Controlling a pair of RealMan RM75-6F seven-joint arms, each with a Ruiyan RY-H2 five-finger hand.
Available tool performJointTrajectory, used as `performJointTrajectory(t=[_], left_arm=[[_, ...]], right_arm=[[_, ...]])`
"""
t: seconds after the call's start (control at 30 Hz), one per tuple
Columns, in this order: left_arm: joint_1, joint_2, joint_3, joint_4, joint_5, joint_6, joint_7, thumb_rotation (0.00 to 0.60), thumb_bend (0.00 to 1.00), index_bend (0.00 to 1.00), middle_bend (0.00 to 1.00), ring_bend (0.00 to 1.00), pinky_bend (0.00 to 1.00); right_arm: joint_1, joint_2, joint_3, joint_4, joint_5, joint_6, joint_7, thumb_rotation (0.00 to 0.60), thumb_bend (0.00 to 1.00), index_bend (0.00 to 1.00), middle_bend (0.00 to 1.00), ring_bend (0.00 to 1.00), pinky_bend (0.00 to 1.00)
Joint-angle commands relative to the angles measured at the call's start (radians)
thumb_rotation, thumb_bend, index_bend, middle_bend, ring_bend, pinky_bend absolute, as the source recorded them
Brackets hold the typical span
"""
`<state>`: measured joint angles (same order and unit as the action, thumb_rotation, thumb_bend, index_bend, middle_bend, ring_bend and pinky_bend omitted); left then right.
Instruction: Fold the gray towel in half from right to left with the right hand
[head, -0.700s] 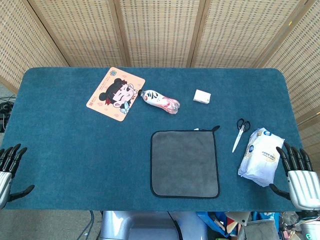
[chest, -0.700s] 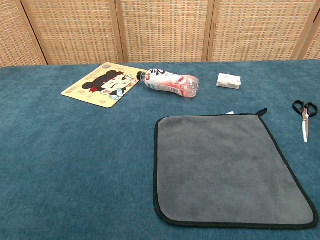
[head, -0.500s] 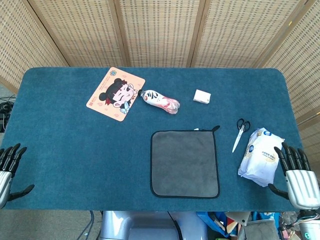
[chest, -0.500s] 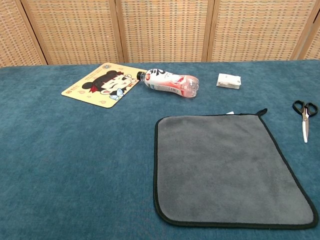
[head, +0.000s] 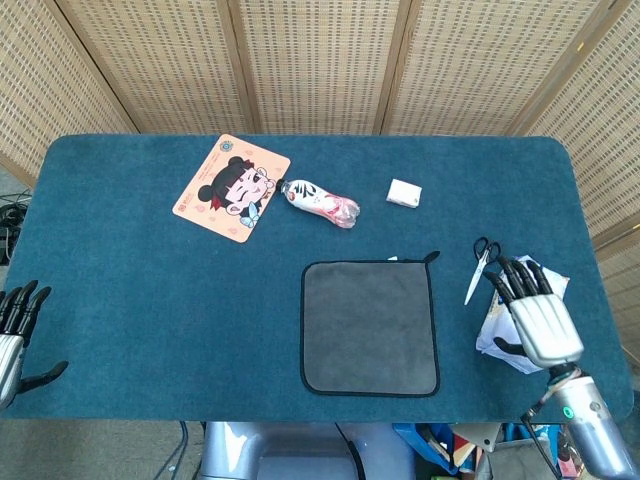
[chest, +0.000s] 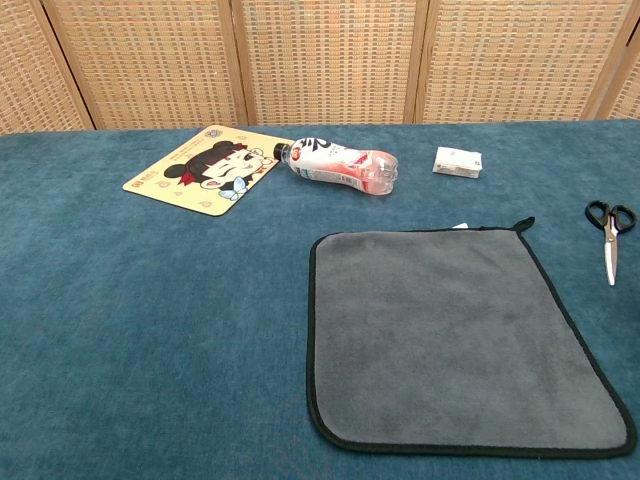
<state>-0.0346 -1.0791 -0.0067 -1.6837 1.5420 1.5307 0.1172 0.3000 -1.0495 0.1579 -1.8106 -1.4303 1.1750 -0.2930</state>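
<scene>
The gray towel (head: 371, 327) with a black hem lies flat and unfolded on the blue table, a small loop at its far right corner; the chest view shows the gray towel (chest: 460, 338) filling the lower right. My right hand (head: 536, 318) hovers open, fingers spread, to the right of the towel and over a white packet, clear of the cloth. My left hand (head: 14, 339) is open at the table's near left edge, far from the towel. Neither hand appears in the chest view.
Scissors (head: 481, 267) lie just right of the towel, beside the white packet (head: 505, 300) under my right hand. Behind the towel are a lying bottle (head: 321, 202), a cartoon mouse pad (head: 231, 187) and a small white box (head: 404, 193). Wicker screens stand behind the table.
My right hand has moved left and forward from the table's near right corner to above the white packet, closer to the towel. The left hand and the towel stayed put.
</scene>
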Motion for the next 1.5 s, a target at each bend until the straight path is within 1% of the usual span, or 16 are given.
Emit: performJointTrajectory(t=[0.03, 0.13, 0.23, 0.27, 0.37, 0.43, 0.5, 0.67, 0.8, 1.07, 1.33, 1.5], left_arm=[[-0.007, -0.007, -0.006, 0.005, -0.014, -0.013, 0.006, 0.600, 0.07, 0.00, 0.00, 0.00, 0.00], [-0.012, -0.011, -0.016, 0.008, -0.034, -0.024, 0.015, 0.600, 0.07, 0.00, 0.00, 0.00, 0.00], [-0.018, -0.014, -0.025, 0.010, -0.058, -0.037, 0.022, 0.600, 0.07, 0.00, 0.00, 0.00, 0.00], [-0.022, -0.014, -0.029, 0.010, -0.067, -0.044, 0.022, 0.600, 0.07, 0.00, 0.00, 0.00, 0.00], [-0.027, -0.013, -0.035, 0.011, -0.081, -0.055, 0.020, 0.600, 0.07, 0.00, 0.00, 0.00, 0.00], [-0.030, -0.012, -0.040, 0.014, -0.094, -0.062, 0.018, 0.600, 0.07, 0.00, 0.00, 0.00, 0.00], [-0.034, -0.012, -0.045, 0.017, -0.110, -0.073, 0.013, 0.600, 0.07, 0.00, 0.00, 0.00, 0.00], [-0.043, -0.014, -0.049, 0.024, -0.131, -0.096, 0.013, 0.600, 0.07, 0.00, 0.00, 0.00, 0.00], [-0.049, -0.017, -0.052, 0.028, -0.146, -0.109, 0.018, 0.600, 0.07, 0.00, 0.00, 0.00, 0.00], [-0.057, -0.021, -0.061, 0.037, -0.175, -0.126, 0.018, 0.600, 0.08, 0.00, 0.00, 0.00, 0.00], [-0.059, -0.023, -0.063, 0.040, -0.186, -0.131, 0.022, 0.600, 0.08, 0.00, 0.00, 0.00, 0.00], [-0.058, -0.024, -0.063, 0.038, -0.187, -0.126, 0.022, 0.600, 0.08, 0.00, 0.00, 0.00, 0.00]], right_arm=[[0.143, -0.086, 0.078, 0.044, 0.112, -0.145, -0.069, 0.600, 0.31, 0.33, 0.00, 0.00, 0.00], [0.213, -0.171, 0.111, 0.104, 0.168, -0.200, -0.062, 0.600, 0.39, 0.37, 0.00, 0.00, 0.00], [0.279, -0.258, 0.133, 0.187, 0.235, -0.250, -0.081, 0.600, 0.43, 0.38, 0.00, 0.00, 0.00], [0.305, -0.296, 0.138, 0.226, 0.265, -0.264, -0.103, 0.600, 0.44, 0.38, 0.00, 0.00, 0.00], [0.356, -0.368, 0.148, 0.295, 0.354, -0.306, -0.136, 0.600, 0.44, 0.38, 0.00, 0.00, 0.00], [0.393, -0.409, 0.147, 0.345, 0.403, -0.329, -0.181, 0.600, 0.44, 0.38, 0.00, 0.00, 0.00], [0.432, -0.453, 0.146, 0.393, 0.450, -0.340, -0.232, 0.600, 0.44, 0.38, 0.00, 0.00, 0.00], [0.492, -0.543, 0.149, 0.476, 0.569, -0.355, -0.290, 0.600, 0.44, 0.38, 0.00, 0.00, 0.00], [0.533, -0.599, 0.154, 0.541, 0.658, -0.378, -0.312, 0.600, 0.44, 0.38, 0.00, 0.00, 0.00], [0.596, -0.668, 0.154, 0.651, 0.761, -0.422, -0.328, 0.600, 0.45, 0.38, 0.00, 0.00, 0.00], [0.641, -0.706, 0.140, 0.727, 0.839, -0.441, -0.362, 0.600, 0.49, 0.38, 0.00, 0.00, 0.00], [0.654, -0.714, 0.136, 0.750, 0.886, -0.447, -0.369, 0.600, 0.49, 0.38, 0.00, 0.00, 0.00]])
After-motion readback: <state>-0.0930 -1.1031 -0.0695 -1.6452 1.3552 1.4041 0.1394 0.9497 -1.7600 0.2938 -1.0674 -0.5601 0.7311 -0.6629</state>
